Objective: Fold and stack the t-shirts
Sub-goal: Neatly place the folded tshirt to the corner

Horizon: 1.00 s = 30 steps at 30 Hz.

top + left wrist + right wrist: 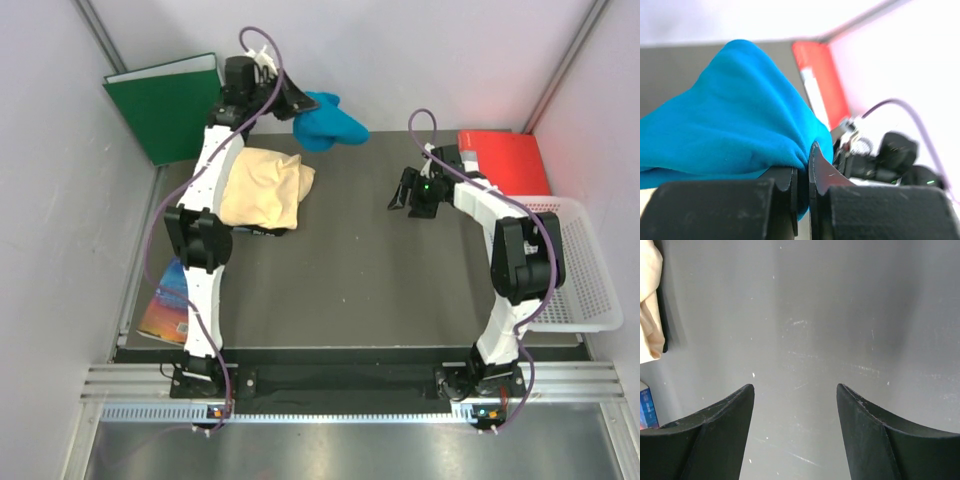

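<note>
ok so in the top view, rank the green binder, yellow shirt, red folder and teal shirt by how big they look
1. green binder
2. yellow shirt
3. red folder, partly covered, so its gap to the yellow shirt is unsure
4. teal shirt, bunched up in the left gripper

Bright, even light; faint shadows; walls (900,60) blown out white; left pincer (803,172) soft, background blurred.
</note>
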Tool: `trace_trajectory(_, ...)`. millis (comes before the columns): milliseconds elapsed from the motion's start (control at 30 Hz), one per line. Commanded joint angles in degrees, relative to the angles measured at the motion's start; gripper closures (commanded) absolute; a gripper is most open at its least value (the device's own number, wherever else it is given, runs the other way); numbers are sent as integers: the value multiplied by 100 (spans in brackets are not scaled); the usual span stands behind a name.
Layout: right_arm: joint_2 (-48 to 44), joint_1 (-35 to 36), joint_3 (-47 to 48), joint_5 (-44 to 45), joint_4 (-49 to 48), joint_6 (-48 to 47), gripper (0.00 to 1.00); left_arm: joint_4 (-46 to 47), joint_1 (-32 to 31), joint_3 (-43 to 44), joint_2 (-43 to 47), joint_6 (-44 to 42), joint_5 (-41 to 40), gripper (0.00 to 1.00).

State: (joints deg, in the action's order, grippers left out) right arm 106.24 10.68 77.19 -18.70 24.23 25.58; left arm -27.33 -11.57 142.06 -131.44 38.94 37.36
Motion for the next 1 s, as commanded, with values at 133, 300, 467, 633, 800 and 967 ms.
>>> trace_trajectory(133,11,-13,-116,-169,-270,43,33,888,989,270,215,553,622,100)
trace_trajectory(300,29,-4,-72,-169,-252,8,33,370,1500,-186,434,291,1027,100)
trace_trajectory(467,73,-4,-37,-152,-261,-1,32,-1044,1579,-959,593,-658,1107,100)
trace_trajectory(633,160,-13,33,-178,-287,26,33,-1161,1527,-2050,1023,-967,1282,100)
trace_trajectory(800,301,4,173,-274,-366,96,32,-1081,1509,-1963,1252,-1133,1308,100)
trace_trajectory(967,415,57,288,-310,-331,96,32,-933,1509,-2208,1515,-1283,1449,100)
